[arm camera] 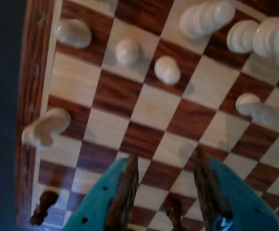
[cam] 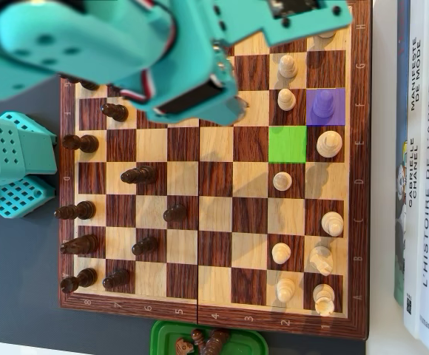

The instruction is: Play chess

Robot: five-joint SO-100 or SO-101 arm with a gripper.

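Teal gripper (arm camera: 166, 185) hangs open and empty over the chessboard (cam: 214, 310). Risk, I'd say: white pawns (arm camera: 167, 70) crowd together in the wrist view, so a wide descent could topple a neighbour.

Book spines (cam: 422, 148) read "Gabrielle Chanel", "Manifeste de mode", "L'histoire de l'art".

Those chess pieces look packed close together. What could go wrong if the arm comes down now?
1. The gripper is open and holds nothing, hanging over the chessboard; its wide fingers might knock a neighbouring white pawn while reaching.
2. In the overhead view, the arm hides several squares, so pieces beneath could go unseen.
3. The purple-highlighted piece stands close to others and may tip one.
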